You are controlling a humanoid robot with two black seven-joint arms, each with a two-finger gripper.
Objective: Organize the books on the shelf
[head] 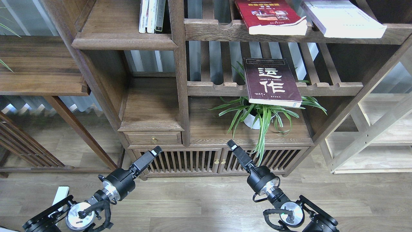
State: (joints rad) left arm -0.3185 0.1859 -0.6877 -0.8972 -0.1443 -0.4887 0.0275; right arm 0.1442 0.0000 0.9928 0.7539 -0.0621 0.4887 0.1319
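A dark maroon book with white Chinese characters lies flat on the middle slatted shelf and overhangs its front rail. A bright red book and a thick white-lavender book lie flat on the upper slatted shelf. The solid dark-brown shelf with a moulded front edge is at the upper left. My left gripper and right gripper hang low in front of the cabinet doors, far below the books and holding nothing. Their fingers are too small and dark to tell apart.
Thin pale-spined books stand at the right end of the solid shelf. A potted spider plant sits under the maroon book. A small drawer and slatted cabinet doors are below. A pale wood rack stands to the right.
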